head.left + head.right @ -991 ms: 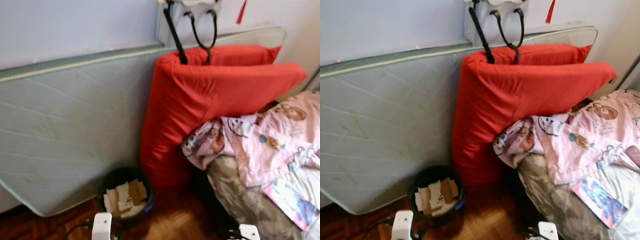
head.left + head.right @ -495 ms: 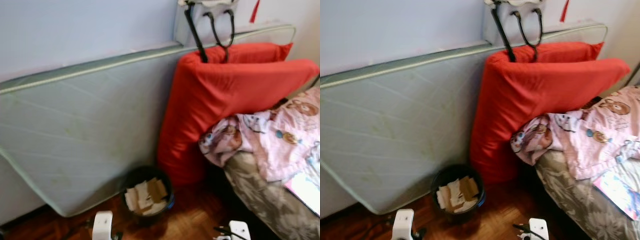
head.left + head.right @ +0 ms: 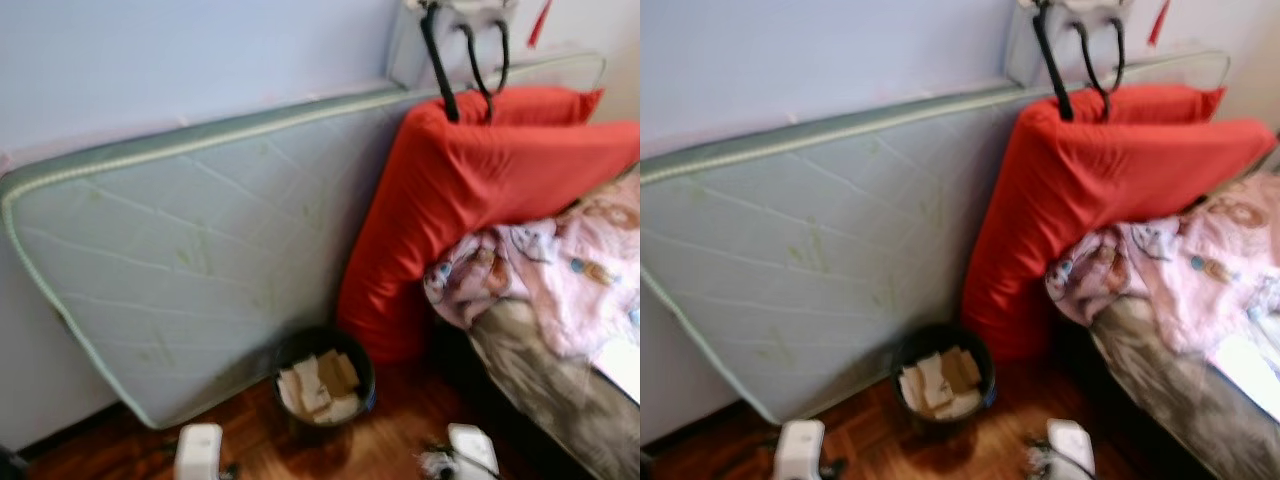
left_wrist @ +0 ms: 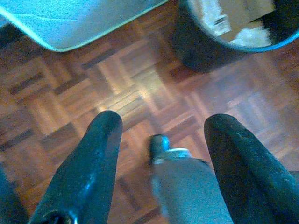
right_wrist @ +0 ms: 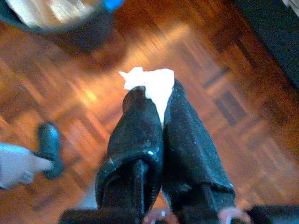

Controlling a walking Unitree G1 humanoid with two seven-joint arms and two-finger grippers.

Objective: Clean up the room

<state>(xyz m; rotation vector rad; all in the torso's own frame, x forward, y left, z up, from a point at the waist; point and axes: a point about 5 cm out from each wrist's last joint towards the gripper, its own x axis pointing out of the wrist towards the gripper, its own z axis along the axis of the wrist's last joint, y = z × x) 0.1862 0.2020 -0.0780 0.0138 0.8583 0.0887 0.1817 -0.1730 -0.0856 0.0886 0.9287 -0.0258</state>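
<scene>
Your right gripper [image 5: 156,109] is clenched on a white paper scrap [image 5: 152,84]; left gripper [image 4: 161,135] hangs released. Dropping it in the bin [image 3: 325,380] ahead remains.

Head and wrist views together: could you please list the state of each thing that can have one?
Bin: upright on the wooden floor, holding paper and cardboard scraps.
Mattress: on edge, leaning against the wall.
Red cushion: propped upright beside the bed.
Pink blanket: crumpled on the bed.
Right gripper: shut on a white scrap.
Left gripper: open, empty.
</scene>
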